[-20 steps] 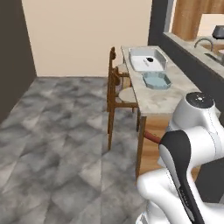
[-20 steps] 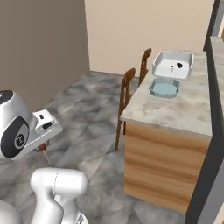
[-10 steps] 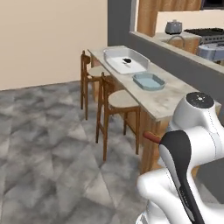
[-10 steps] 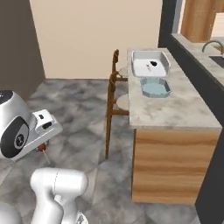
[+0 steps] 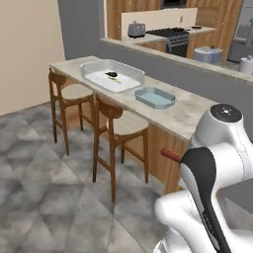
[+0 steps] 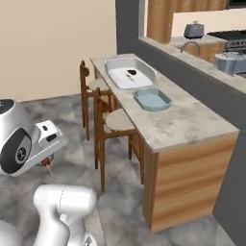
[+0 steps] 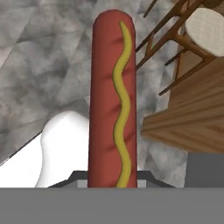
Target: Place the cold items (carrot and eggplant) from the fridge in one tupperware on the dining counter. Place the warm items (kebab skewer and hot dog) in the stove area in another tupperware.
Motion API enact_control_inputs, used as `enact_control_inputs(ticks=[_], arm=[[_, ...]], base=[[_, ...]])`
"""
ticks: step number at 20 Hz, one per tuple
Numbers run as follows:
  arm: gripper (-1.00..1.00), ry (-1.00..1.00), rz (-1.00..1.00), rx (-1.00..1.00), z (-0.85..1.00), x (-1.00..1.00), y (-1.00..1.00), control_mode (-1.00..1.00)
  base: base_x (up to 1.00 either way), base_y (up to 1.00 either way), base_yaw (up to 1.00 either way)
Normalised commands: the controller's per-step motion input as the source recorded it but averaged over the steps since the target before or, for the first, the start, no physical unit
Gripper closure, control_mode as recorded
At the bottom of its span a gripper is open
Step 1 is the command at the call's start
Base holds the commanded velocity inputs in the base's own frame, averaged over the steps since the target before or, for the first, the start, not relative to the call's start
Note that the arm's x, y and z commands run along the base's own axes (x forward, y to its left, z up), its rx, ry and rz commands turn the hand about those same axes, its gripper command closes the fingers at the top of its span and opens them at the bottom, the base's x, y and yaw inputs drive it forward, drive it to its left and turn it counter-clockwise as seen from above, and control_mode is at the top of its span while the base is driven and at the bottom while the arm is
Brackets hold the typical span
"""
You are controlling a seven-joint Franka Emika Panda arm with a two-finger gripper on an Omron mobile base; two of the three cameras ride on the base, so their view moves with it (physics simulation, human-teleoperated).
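I see the hot dog [image 7: 111, 100] standing straight up out of the bottom of the hand view, with a wavy yellow line of mustard down its front. I cannot see the finger tips there, but the hot dog rises right from where they sit, so the gripper [image 7: 112, 186] is clamped tight on its lower end. In the left base view a red tip of the hot dog [image 5: 170, 155] pokes out from behind the arm, low and beside the counter [image 5: 188, 116]. On the counter sit a big white tub [image 5: 112, 76] with a small dark thing inside, and a smaller blue tub [image 5: 155, 97] just beside it. Two wooden stools [image 5: 118, 129] stand along the counter on the grey floor [image 5: 44, 192].
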Motion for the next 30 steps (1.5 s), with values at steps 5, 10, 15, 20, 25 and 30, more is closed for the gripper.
enact_control_inputs(ticks=[5, 10, 15, 20, 25, 30], arm=[[1.0, 0.0, 0.0, 0.0, 0.0, 0.0, 0.0, 1.0], [1.0, 0.0, 0.0, 0.0, 0.0, 0.0, 0.0, 1.0], [1.0, 0.0, 0.0, 0.0, 0.0, 0.0, 0.0, 1.0], [1.0, 0.0, 0.0, 0.0, 0.0, 0.0, 0.0, 1.0], [1.0, 0.0, 0.0, 0.0, 0.0, 0.0, 0.0, 1.0], [1.0, 0.0, 0.0, 0.0, 0.0, 0.0, 0.0, 1.0]], base=[[0.81, 1.0, -0.66], [0.81, 1.0, -0.63], [0.8, 1.0, -0.64], [0.88, 0.43, -0.4], [0.42, -0.18, -0.18], [0.5, -0.07, -0.04]])
